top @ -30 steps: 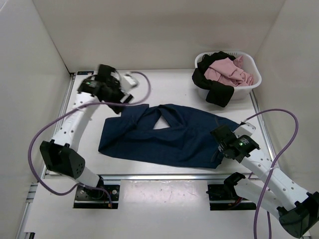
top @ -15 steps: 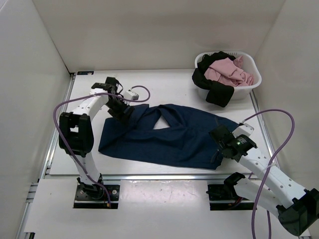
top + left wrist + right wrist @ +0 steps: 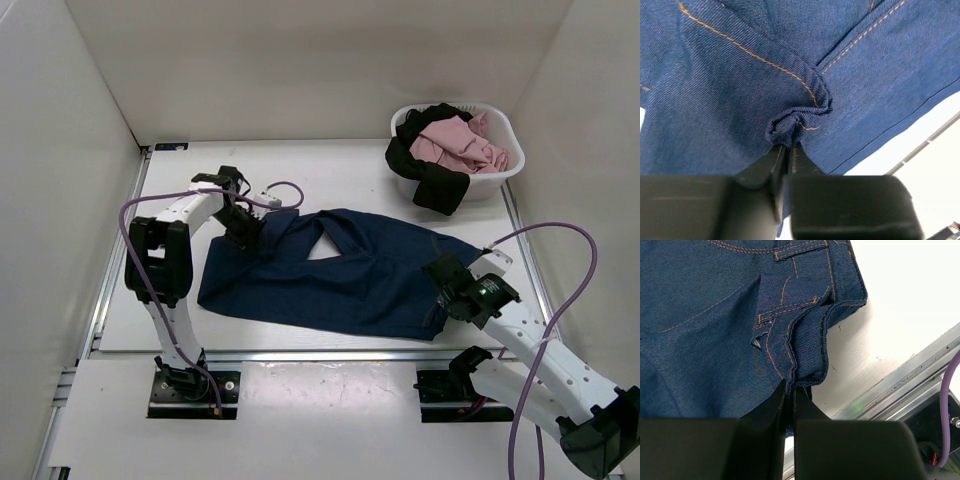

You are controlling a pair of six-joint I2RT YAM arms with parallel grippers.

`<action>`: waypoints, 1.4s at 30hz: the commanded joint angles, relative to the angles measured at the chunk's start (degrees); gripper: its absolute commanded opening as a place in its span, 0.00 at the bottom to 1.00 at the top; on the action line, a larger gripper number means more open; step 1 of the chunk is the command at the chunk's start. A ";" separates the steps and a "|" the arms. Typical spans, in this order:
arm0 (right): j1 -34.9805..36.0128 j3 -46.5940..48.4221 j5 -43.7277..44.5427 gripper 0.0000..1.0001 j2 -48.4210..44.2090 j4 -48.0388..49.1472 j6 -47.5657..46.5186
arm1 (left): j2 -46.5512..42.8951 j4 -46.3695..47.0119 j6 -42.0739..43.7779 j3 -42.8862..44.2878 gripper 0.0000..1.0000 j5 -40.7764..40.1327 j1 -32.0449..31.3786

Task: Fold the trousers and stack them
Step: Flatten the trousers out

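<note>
The dark navy trousers (image 3: 340, 275) lie spread across the middle of the table, folded over, with a small triangular gap near their top. My left gripper (image 3: 245, 232) is at their upper left corner. In the left wrist view the left gripper (image 3: 790, 146) is shut on a bunched fold of the trousers (image 3: 740, 75) with orange stitching. My right gripper (image 3: 443, 290) is at the trousers' lower right edge. The right wrist view shows the right gripper (image 3: 790, 385) shut on the waistband edge of the trousers (image 3: 700, 325).
A white basket (image 3: 505, 170) at the back right holds a pink garment (image 3: 458, 143) and a black garment (image 3: 430, 178) that hangs over its rim. White walls enclose the table on three sides. A metal rail (image 3: 320, 352) runs along the near edge.
My left arm swung down from the back left onto the trousers' upper left corner, and its gripper closed on the denim. The right arm and trousers stayed put.
</note>
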 commanded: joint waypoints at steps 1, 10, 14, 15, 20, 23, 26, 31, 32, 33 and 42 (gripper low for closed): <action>-0.18 -0.66 1.62 0.00 -0.86 -1.41 0.98 | -0.27 0.64 -1.37 0.98 0.14 3.32 -0.11; -0.70 6.54 12.14 0.00 5.53 -3.69 0.10 | -8.43 1.77 -7.97 4.07 0.14 -7.83 20.50; -6.66 7.96 10.94 0.00 9.43 1.55 -5.59 | -14.50 3.71 -4.20 -1.46 0.14 -13.63 34.06; -7.98 7.96 7.45 0.00 9.95 4.28 -9.96 | -16.25 4.24 -2.45 -2.95 0.14 -15.03 37.21; -19.58 11.55 -5.84 0.00 14.95 13.09 -19.92 | -19.08 8.88 -1.21 -11.48 0.14 -17.59 42.42; -25.98 16.72 -9.62 0.00 18.30 12.48 -24.58 | -19.78 10.57 -1.21 -13.86 0.14 -18.91 44.35; -34.24 25.49 -16.73 0.00 20.14 13.01 -29.07 | -19.78 10.57 -1.21 -12.04 0.14 -18.91 44.36; -38.85 38.37 -20.79 0.00 23.14 6.60 -31.19 | -17.77 7.06 -1.73 -1.58 0.14 -19.61 44.36; -38.85 37.67 -20.80 0.00 21.83 4.76 -30.49 | -17.76 5.84 -1.04 -0.60 0.14 -20.57 44.36; -39.54 35.66 -22.88 0.00 20.43 4.74 -29.61 | -17.76 5.82 -0.51 -0.59 0.14 -21.19 44.36; -47.98 2.80 -24.94 0.00 -3.55 -0.16 -14.07 | -24.69 5.03 6.08 -18.60 0.14 -25.50 46.91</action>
